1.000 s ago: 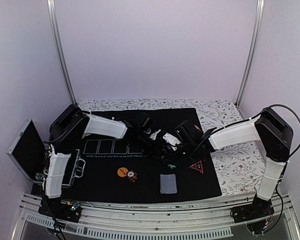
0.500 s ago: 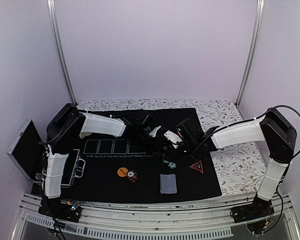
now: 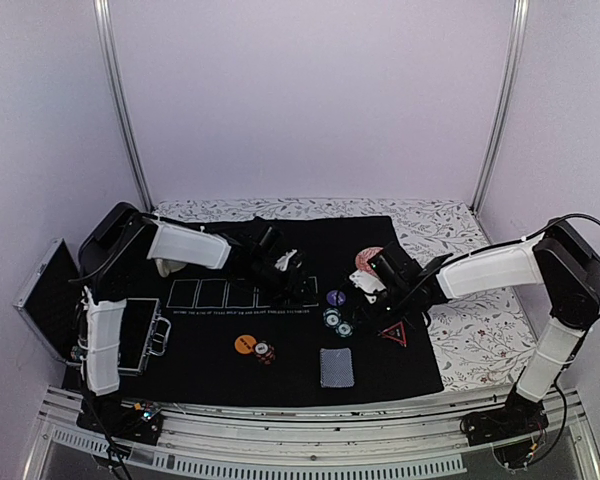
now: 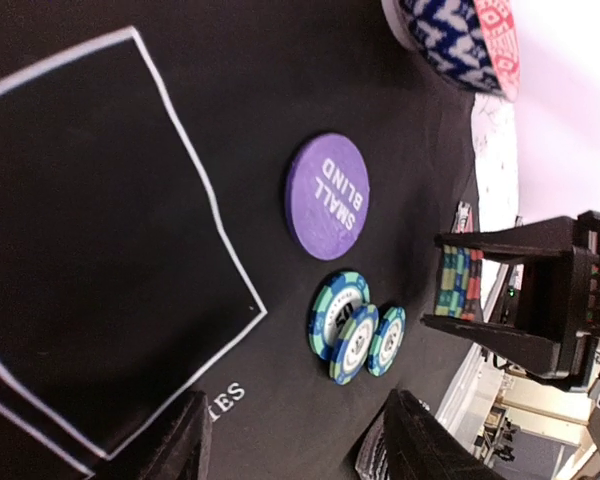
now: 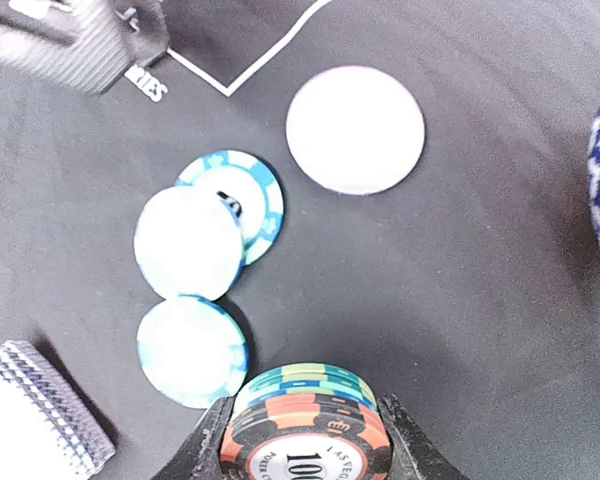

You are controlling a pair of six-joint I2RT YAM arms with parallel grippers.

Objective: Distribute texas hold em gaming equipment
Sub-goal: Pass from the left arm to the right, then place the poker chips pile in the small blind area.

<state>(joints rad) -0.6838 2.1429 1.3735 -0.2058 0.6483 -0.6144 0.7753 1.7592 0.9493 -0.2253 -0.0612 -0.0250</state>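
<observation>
Right now the right end effector (image 5: 305, 452) is clamped on a chip stack (image 5: 305, 425). Its jaws are partly closed and the chips sit edge-on between the fingers, with a red-and-black chip nearest the wrist camera and green and blue ones behind it. It hangs low over the black mat (image 3: 220, 375), just right of the loose chips.

The left end effector (image 4: 300, 448) has its jaws apart with nothing in them, only mat showing between the fingers. It sits over the right end of the white card outlines (image 3: 225, 293), pointing toward the right end effector.

- **Purple disc** (image 4: 327, 196): marked SMALL BLIND, lying flat on the mat between the two end effectors.
- **Three chips** (image 4: 355, 335): blue-green, just on the near side of the purple disc. Two overlap and the third lies against them.
- **Orange disc** (image 3: 244, 343): nearer the front, left of centre, with a small chip pile (image 3: 266, 352) touching its right side.
- **Deck** (image 3: 336, 367): face down, close to the mat's front edge.
- **Triangle marker** (image 3: 394, 333): on the right part of the mat, below the right arm.
- **Bowl** (image 3: 365, 258): at the far side, behind the right end effector.
- **Case** (image 3: 130, 335): open, at the mat's left edge on the desk (image 3: 470, 345).
</observation>
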